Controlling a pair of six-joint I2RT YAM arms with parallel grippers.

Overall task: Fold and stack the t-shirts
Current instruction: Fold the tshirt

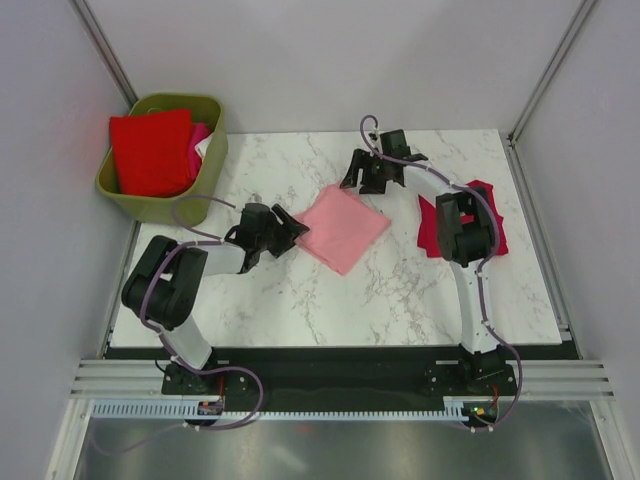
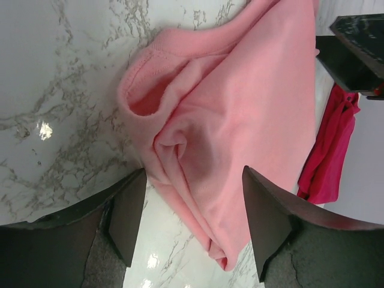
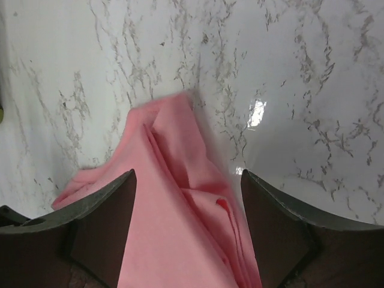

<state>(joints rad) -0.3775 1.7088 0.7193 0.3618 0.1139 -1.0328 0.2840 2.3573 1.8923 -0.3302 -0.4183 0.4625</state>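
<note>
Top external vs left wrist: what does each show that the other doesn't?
Only top external: the olive-green basket holding a bright red t-shirt.
Only left wrist: the bunched folds and hemmed opening at the light pink t-shirt edge, right in front of the open left gripper.
Both: the light pink t-shirt, the dark crimson t-shirt beyond it, and the marble table.

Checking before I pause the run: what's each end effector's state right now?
Left end effector: open, over the light pink t-shirt, not gripping it.
Right end effector: open, over the same t-shirt, holding nothing.
</note>
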